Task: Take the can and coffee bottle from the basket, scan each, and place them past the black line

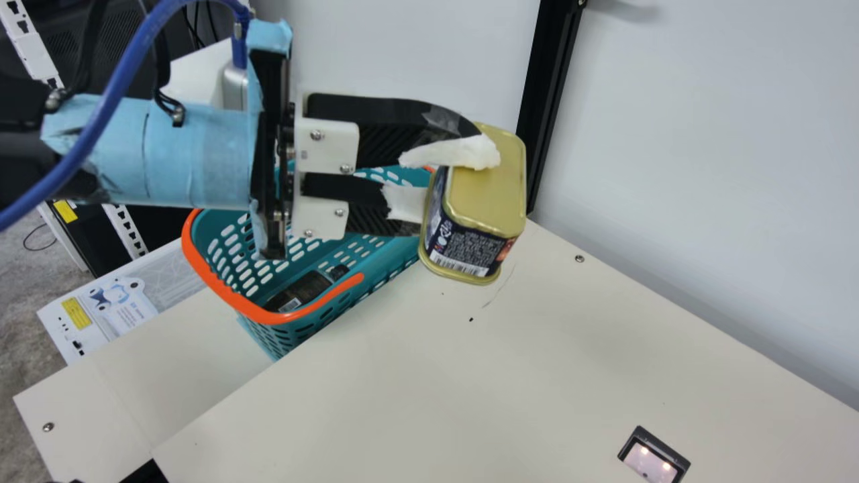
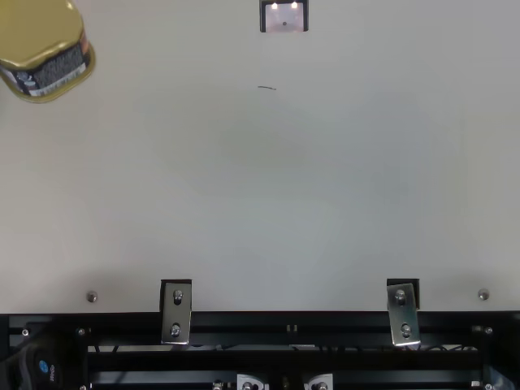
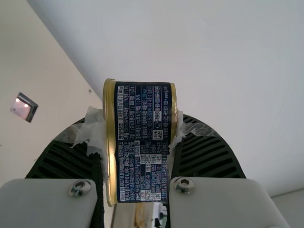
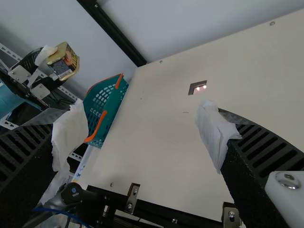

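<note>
The left gripper (image 1: 458,181) pinches the rectangular gold can (image 2: 36,36) at the top view's 10 o'clock; the right gripper (image 4: 142,135) stands spread; the coffee bottle (image 1: 300,290) lies in the teal basket (image 1: 268,316), main view's 9 o'clock

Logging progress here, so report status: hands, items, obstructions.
Left hand gripping can, aloft. Right hand open, empty. Bottle in basket. Nothing seen between can and scanner.

The can (image 1: 486,194) is gold with a dark blue, white-printed label; the basket (image 1: 396,251) is teal with orange trim and rows of pale slots; the bench (image 1: 402,376) is cream.
</note>
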You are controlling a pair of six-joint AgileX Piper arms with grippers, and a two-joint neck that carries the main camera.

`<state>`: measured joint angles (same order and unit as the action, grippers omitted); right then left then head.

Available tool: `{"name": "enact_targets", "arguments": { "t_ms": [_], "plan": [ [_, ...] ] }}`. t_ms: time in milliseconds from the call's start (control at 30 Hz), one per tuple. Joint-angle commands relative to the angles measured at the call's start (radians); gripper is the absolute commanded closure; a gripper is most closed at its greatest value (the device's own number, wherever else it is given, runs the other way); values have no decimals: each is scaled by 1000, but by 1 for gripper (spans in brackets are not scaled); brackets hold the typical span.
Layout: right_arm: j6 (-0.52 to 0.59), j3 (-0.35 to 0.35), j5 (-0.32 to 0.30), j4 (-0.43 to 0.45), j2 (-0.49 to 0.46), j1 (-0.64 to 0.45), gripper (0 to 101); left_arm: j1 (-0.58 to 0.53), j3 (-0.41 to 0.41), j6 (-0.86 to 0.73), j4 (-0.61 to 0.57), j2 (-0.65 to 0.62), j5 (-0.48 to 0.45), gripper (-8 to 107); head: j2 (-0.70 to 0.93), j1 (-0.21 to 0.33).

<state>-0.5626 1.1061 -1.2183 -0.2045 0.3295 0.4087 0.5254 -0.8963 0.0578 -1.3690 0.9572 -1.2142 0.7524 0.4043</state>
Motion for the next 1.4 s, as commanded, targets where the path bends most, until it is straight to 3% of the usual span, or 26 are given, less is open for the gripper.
{"name": "enact_targets", "arguments": {
  "t_ms": [0, 700, 1167, 1367],
  "plan": [
    [0, 0, 0, 0, 0, 0, 0, -3, 8, 86, -14, -11, 5, 89, 18, 32],
    [0, 0, 0, 0, 0, 0, 0, -7, 138, 766, -90, -181, -6, 89, 18, 32],
    [0, 0, 0, 0, 0, 0, 0, -24, 198, 902, -68, -335, -6, 89, 18, 32],
    [0, 0, 0, 0, 0, 0, 0, -23, 195, 902, -67, -335, -8, 89, 18, 32]
  ]
}}
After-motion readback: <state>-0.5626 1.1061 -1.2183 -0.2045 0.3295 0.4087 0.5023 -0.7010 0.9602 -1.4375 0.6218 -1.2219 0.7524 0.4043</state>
